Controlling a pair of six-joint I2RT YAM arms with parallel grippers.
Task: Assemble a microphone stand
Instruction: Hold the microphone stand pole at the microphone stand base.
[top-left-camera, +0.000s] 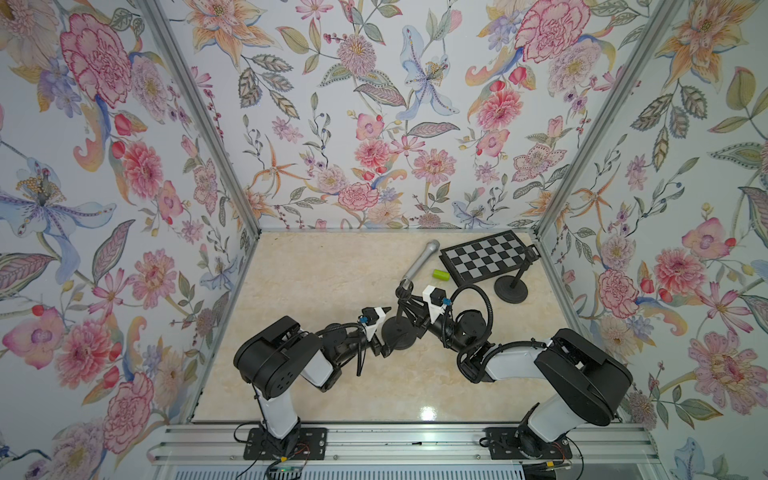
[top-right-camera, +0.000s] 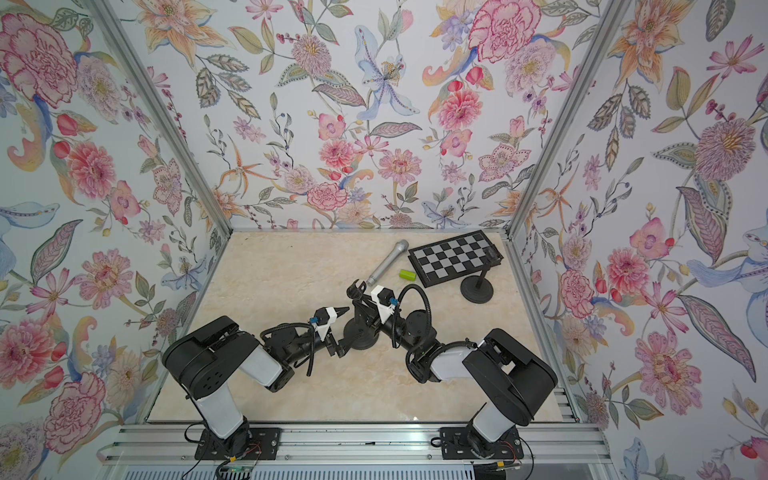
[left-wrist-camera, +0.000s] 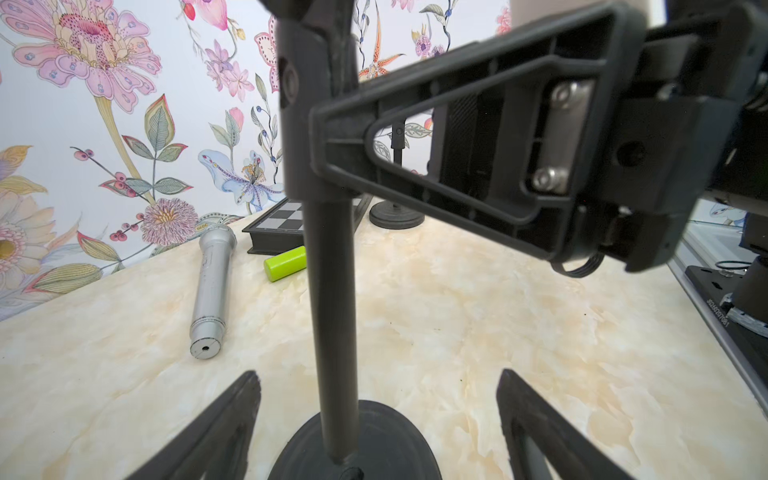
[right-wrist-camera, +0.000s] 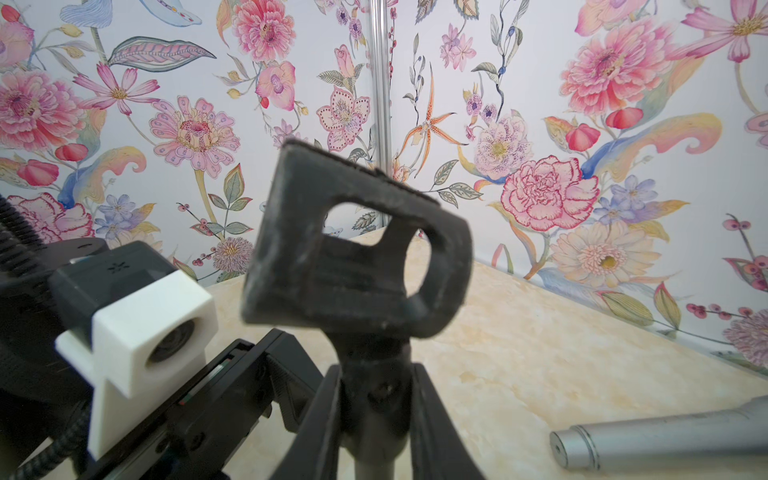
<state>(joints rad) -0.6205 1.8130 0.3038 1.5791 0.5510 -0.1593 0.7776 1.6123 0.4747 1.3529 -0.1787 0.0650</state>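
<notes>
The left gripper (left-wrist-camera: 377, 372) is wide open and holds nothing. Between its fingers stands the microphone stand (top-left-camera: 398, 332), its pole (left-wrist-camera: 332, 311) straight up from a round base (left-wrist-camera: 374, 440). Higher up, the right gripper (right-wrist-camera: 374, 374) squeezes the pole just under the clip (right-wrist-camera: 357, 266). It looks stiff and bottom-heavy. Past the fingers lies the microphone (left-wrist-camera: 210, 286). It looks smooth and round and may roll, so grab its middle.
</notes>
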